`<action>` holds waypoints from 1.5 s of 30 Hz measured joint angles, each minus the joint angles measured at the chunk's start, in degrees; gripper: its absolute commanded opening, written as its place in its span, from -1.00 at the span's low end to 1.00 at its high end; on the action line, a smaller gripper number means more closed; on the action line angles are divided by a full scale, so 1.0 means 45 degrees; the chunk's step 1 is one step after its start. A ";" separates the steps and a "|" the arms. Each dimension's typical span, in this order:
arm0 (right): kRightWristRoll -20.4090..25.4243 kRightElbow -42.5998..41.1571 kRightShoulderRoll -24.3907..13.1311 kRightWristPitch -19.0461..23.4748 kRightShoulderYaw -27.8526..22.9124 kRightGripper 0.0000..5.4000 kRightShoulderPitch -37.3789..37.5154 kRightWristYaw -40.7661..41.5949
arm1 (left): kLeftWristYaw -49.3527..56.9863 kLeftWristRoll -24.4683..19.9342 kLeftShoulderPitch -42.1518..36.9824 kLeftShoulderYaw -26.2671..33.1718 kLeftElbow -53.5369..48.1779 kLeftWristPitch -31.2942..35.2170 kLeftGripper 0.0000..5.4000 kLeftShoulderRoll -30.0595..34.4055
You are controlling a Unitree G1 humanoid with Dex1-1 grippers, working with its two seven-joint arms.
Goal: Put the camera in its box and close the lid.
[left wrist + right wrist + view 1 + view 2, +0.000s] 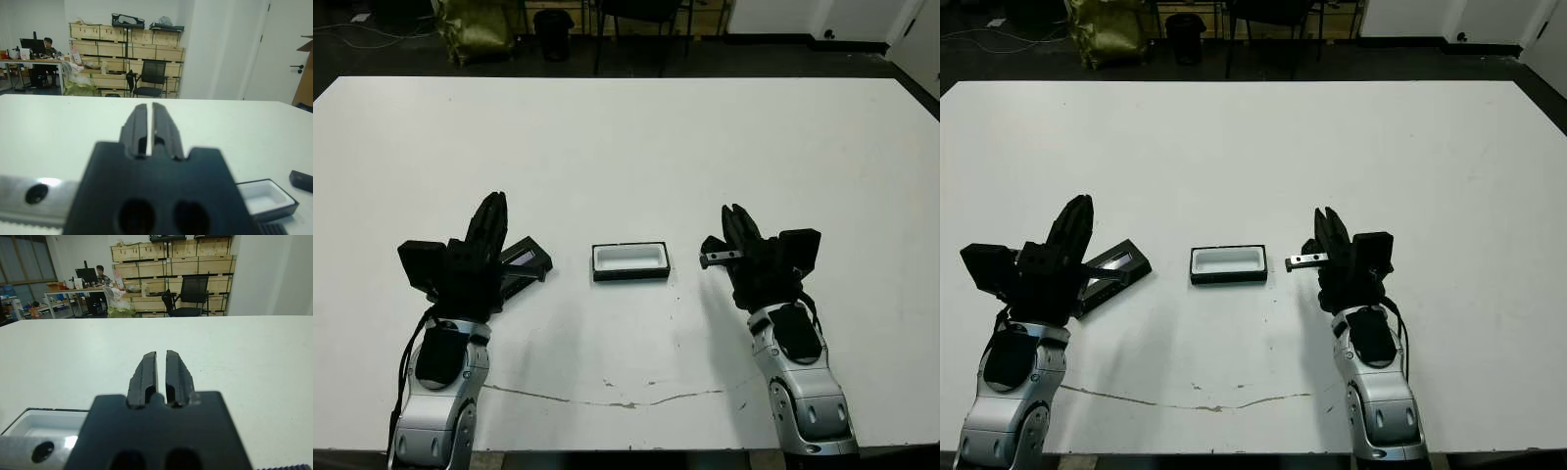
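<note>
The box (629, 275), a shallow black tray with white lining, lies open at the table's middle near the front. The lid (527, 259), black with a silvery stripe, lies tilted just right of my left gripper (494, 201) and partly under it. My right gripper (736, 211) hovers right of the box. Both grippers point away from me with fingers pressed together on nothing. The camera lies right of the box, partly under my right gripper. A small dark shape (301, 180) shows beyond the box in the left wrist view, and it is the camera.
The white table (626, 147) stretches far ahead. A thin crack line (626, 399) runs near the front edge. Beyond the table stand a yellow bag (475, 29), an office chair (149, 78) and stacked wooden crates (166, 264). A person (47, 44) sits at a desk.
</note>
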 measured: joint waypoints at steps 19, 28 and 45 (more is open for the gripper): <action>0.0077 -0.0083 0.0003 0.0189 -0.0019 -0.99 0.0015 0.0116 | 0.0001 0.0038 0.0001 -0.0033 0.0040 0.0007 -1.00 0.0001; 0.0984 0.0265 -0.1169 -0.0714 -0.0723 -0.99 -0.0073 0.2057 | 0.0012 0.0058 0.0000 -0.0072 0.0035 0.0008 -1.00 0.0002; 0.3100 0.1116 -0.4727 0.0481 -0.2481 -0.99 -0.1079 0.5501 | 0.0028 0.0283 -0.0014 -0.0127 -0.0085 0.0101 -1.00 0.0012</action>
